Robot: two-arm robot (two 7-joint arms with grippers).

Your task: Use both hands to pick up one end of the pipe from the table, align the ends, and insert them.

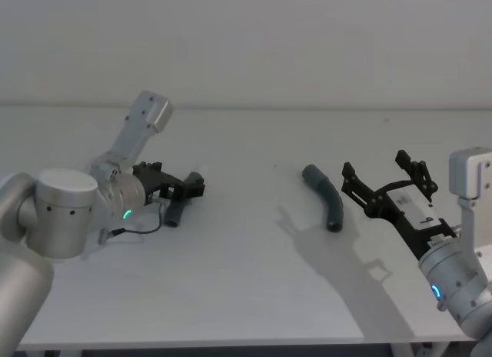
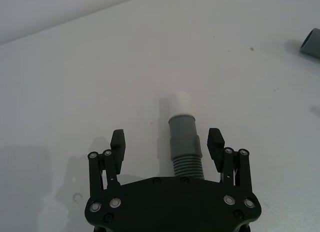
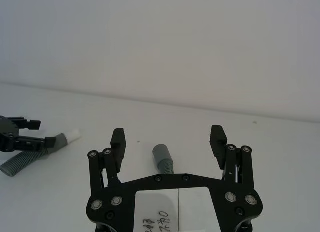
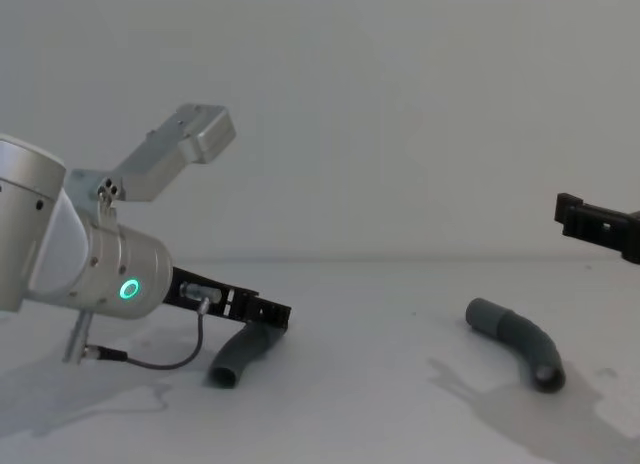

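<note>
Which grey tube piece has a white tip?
The dark grey plastic tube inside the open left gripper; the bent grey tube before the right gripper shows no white.

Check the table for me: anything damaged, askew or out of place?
Nothing stands out. Both pipe pieces look intact and lie apart on the table: the white-tipped piece within the open left hand, the other piece ahead of the open right hand.

A: Backdrop?
B: 1 plain white wall (image 1: 246, 41) is seen, evenly lit.
A: Furniture?
B: 1 matte white-grey table (image 1: 231, 295), met by the wall at its far edge. Soft shadows (image 1: 338, 257) are cast on it.
</note>
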